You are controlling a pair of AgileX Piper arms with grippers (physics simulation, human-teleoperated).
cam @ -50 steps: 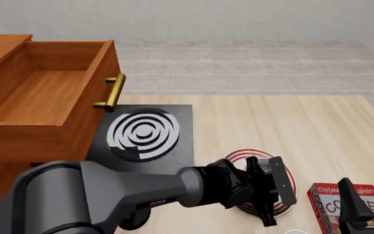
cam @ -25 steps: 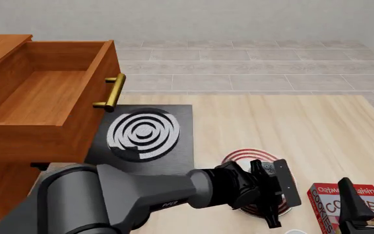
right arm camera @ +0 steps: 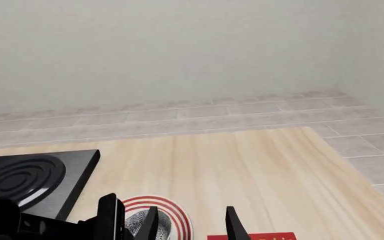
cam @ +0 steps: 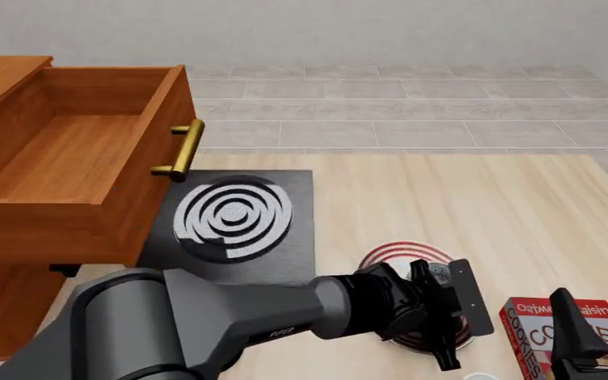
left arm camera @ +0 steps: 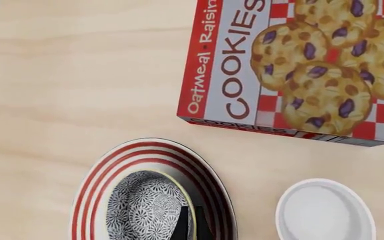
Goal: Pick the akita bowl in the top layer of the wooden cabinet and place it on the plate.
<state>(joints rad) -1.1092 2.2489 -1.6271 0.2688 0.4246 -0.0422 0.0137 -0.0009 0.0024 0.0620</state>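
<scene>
One akita bowl (left arm camera: 144,210) sits on the one red-ringed plate (left arm camera: 95,182), the left gripper (cam: 446,317) pinching its rim. One box reads "Oatmeal Raisin COOKIES" (left arm camera: 299,65); beside the plate sits one white cup (left arm camera: 324,210). One black stove (cam: 235,218) lies by the wooden cabinet (cam: 29,261), whose top layer (cam: 66,158) stands pulled out. Pale wood table (cam: 442,198), grey tiled floor, plain wall. The right gripper (right arm camera: 190,225) appears spread, though only its tips show

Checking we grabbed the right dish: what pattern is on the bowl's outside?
Fine dark-and-white speckling on the akita bowl, clearest in the left wrist view.
</scene>
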